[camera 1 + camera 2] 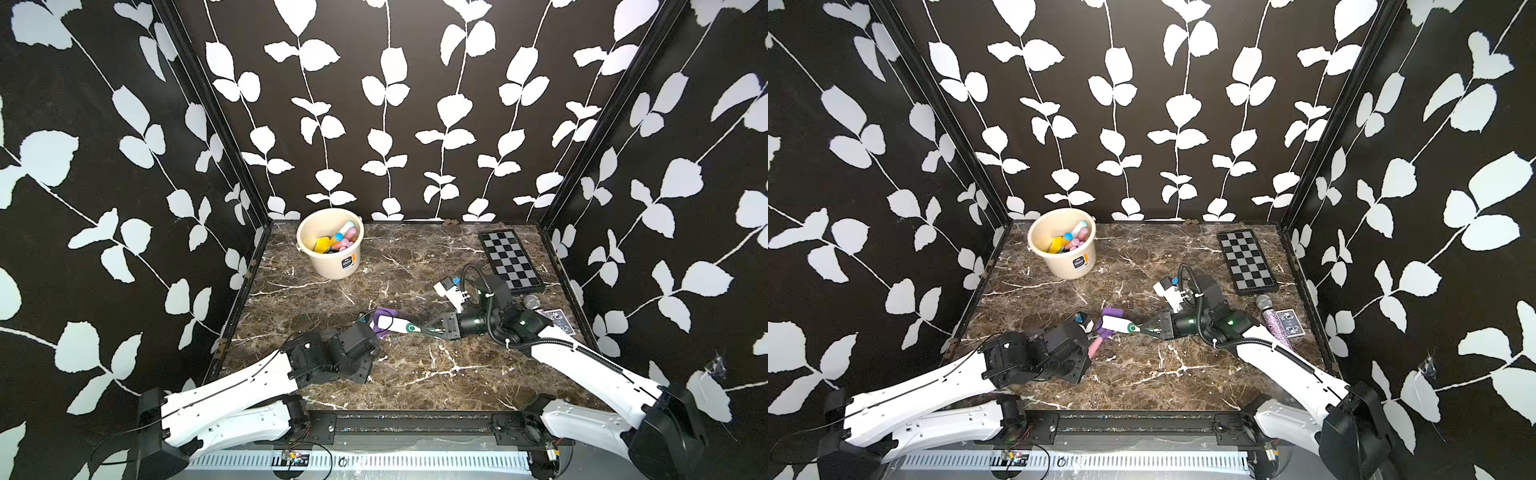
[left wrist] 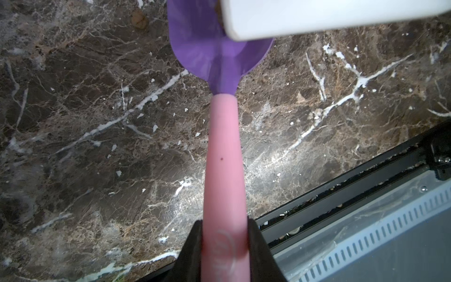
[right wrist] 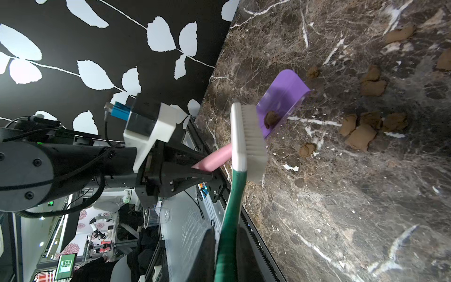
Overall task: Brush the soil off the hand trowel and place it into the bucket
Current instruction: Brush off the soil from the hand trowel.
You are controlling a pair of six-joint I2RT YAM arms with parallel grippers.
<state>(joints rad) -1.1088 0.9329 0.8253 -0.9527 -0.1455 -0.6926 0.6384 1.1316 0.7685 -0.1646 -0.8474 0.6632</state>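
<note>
1. Grips: the left gripper (image 2: 224, 227) has its jaws clamped on the pink handle of the hand trowel (image 2: 223, 146), near the handle's end. The right gripper (image 1: 426, 328) has its jaws clamped on the green handle of the scrubbing brush (image 3: 249, 136).
2. Location: the trowel is held low over the marble table (image 1: 415, 374), front centre, with its purple blade (image 3: 283, 97) under the brush head. Whether the blade touches the table cannot be told.
3. Soil: one dark clump (image 3: 271, 119) lies on the blade, just beside the bristles. Loose clumps (image 3: 361, 133) lie on the table near the blade.
4. Risk: a stroke toward the handle would likely pack the clump into the blade's neck instead of clearing it.
5. Risk: brush pressure on the blade, far from the grip, could twist or tip the handle in the jaws.
6. Risk: a dipping blade could scoop loose clumps back up.
7. Surroundings: the bucket (image 1: 328, 266) stands well apart in the far left corner and already holds coloured items, so the trowel may seat awkwardly. The chessboard (image 1: 511, 259), glitter microphone (image 1: 1273, 320) and card box (image 1: 1289, 328) lie beside the right arm, off the likely route.
</note>
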